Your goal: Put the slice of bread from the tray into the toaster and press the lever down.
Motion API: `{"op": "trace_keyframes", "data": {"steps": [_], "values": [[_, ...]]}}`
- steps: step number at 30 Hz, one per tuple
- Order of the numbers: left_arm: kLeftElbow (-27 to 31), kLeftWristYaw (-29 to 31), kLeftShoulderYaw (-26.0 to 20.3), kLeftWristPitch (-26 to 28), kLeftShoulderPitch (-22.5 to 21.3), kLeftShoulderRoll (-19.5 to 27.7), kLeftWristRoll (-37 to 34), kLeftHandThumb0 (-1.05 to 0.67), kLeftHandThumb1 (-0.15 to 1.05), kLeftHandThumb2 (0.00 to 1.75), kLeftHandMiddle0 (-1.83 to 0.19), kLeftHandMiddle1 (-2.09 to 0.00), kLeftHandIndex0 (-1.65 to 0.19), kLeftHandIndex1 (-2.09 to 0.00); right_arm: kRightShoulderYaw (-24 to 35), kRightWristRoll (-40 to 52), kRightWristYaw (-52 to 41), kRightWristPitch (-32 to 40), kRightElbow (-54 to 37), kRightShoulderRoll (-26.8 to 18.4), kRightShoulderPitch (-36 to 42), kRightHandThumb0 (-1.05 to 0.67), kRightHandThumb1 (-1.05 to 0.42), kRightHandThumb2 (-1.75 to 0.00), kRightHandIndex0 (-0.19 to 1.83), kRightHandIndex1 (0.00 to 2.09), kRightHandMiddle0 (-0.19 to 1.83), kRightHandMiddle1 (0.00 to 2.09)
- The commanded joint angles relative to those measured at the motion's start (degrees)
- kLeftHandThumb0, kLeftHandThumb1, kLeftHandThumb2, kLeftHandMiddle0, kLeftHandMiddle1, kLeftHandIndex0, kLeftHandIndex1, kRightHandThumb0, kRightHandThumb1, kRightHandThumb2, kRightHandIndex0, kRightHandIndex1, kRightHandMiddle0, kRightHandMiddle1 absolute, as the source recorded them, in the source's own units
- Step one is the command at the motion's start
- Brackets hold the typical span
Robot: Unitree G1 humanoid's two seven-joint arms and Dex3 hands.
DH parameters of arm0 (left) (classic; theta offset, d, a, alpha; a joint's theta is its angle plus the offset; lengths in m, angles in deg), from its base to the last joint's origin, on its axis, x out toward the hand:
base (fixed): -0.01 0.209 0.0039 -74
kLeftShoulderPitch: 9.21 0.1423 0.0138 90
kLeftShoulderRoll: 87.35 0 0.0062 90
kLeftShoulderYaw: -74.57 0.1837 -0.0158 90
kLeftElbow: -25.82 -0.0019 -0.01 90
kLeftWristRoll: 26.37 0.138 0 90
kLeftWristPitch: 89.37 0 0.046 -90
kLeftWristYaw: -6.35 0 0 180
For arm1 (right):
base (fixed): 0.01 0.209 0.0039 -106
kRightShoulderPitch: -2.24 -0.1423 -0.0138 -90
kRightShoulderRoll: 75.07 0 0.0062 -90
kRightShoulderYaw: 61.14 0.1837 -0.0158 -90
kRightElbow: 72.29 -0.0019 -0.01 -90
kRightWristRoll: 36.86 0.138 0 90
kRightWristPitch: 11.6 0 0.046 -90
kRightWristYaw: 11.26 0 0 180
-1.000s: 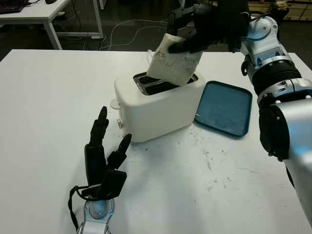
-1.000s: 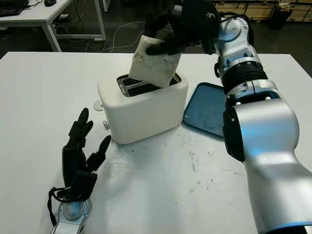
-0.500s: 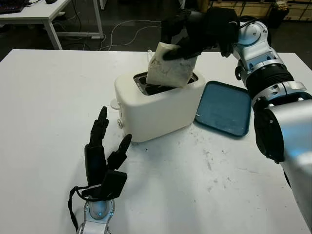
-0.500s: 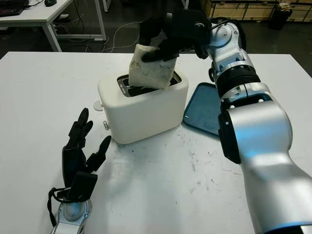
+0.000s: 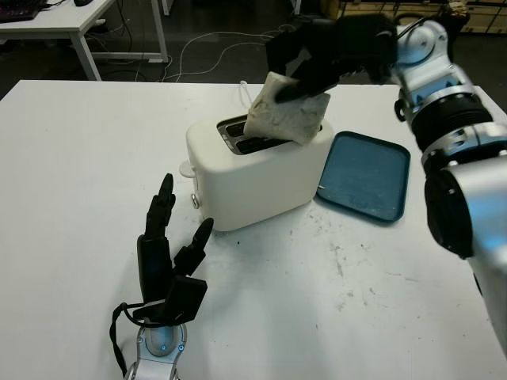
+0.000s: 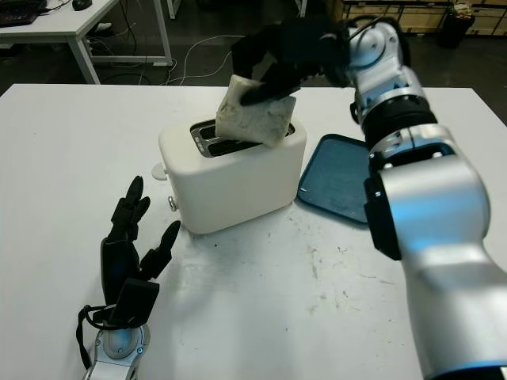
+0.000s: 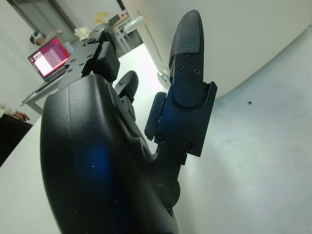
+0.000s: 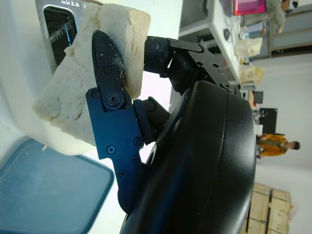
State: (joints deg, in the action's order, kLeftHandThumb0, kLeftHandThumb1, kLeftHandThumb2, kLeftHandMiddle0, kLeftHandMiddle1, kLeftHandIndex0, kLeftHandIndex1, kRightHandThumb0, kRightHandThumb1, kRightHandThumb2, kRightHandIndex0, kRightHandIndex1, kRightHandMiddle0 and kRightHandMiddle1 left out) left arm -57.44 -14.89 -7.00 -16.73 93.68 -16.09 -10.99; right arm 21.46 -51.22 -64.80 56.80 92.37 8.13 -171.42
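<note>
A white toaster (image 5: 253, 178) stands mid-table with two slots on top. My right hand (image 5: 317, 59) is shut on a pale slice of bread (image 5: 287, 119), tilted over the right end of the toaster, its lower edge at the rear slot (image 8: 56, 22). The fingers (image 8: 109, 87) press on the slice's face. The blue tray (image 5: 364, 174) lies right of the toaster with nothing on it. The toaster's lever knob (image 5: 195, 201) is on its left end. My left hand (image 5: 168, 261) is open above the table in front of the toaster's left end.
A white cord (image 5: 242, 91) runs off behind the toaster. Desks and cables on the floor lie beyond the table's far edge (image 5: 119, 81). Scuff marks dot the white table (image 5: 348, 277) at the front right.
My right hand has shifted slightly right and turned the bread, tilting it more toward flat over the toaster's right end. The left hand has not moved.
</note>
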Motion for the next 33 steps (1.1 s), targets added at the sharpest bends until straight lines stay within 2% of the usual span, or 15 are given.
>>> {"op": "trace_keyframes", "data": {"steps": [1,8,11,17,27,33], "values": [[-0.2,-0.1,0.0,-0.3,-0.8,-1.9,-0.1,-0.62,0.92,0.29,-0.02,-0.63,-0.24,-0.01,0.0,-0.3,-0.2,-0.4,0.5,-0.7,-2.7,-0.57,-0.92,-0.15,1.00,1.75,0.82,1.75],[0.1,-0.7,0.6,0.1,-0.7,-2.3,0.6,-0.62,0.92,0.29,-0.02,-0.64,-0.25,-0.01,0.1,-0.5,0.9,1.6,0.9,-0.4,-4.4,-0.56,-0.92,-0.15,1.04,1.75,0.87,1.75],[-0.2,-1.2,0.7,-0.7,-0.7,-2.5,0.4,-0.61,0.92,0.28,-0.01,-0.65,-0.25,-0.01,-0.3,-0.9,0.9,1.2,0.8,0.0,-4.3,-0.63,-0.92,-0.13,1.04,1.75,0.87,1.75],[0.2,-2.1,1.2,0.1,-0.5,-2.4,1.6,-0.61,0.92,0.30,-0.02,-0.66,-0.25,-0.01,-1.5,-1.8,0.6,-0.9,0.6,0.7,-4.1,-0.57,-0.92,-0.13,1.04,1.75,0.86,1.75],[-0.3,-2.9,1.7,-0.3,-0.5,-2.9,1.1,-0.61,0.92,0.29,-0.02,-0.65,-0.25,-0.01,-7.6,-8.2,7.9,-7.2,-0.1,2.2,-1.5,-0.36,-0.92,-0.16,1.10,1.75,0.91,1.75],[-0.5,-3.7,1.9,-0.4,-0.5,-2.4,1.7,-0.61,0.92,0.30,-0.01,-0.66,-0.25,-0.01,-8.9,-8.6,10.5,-8.9,0.0,3.1,-0.2,-0.34,-0.92,-0.18,1.10,1.75,0.91,1.75]]}}
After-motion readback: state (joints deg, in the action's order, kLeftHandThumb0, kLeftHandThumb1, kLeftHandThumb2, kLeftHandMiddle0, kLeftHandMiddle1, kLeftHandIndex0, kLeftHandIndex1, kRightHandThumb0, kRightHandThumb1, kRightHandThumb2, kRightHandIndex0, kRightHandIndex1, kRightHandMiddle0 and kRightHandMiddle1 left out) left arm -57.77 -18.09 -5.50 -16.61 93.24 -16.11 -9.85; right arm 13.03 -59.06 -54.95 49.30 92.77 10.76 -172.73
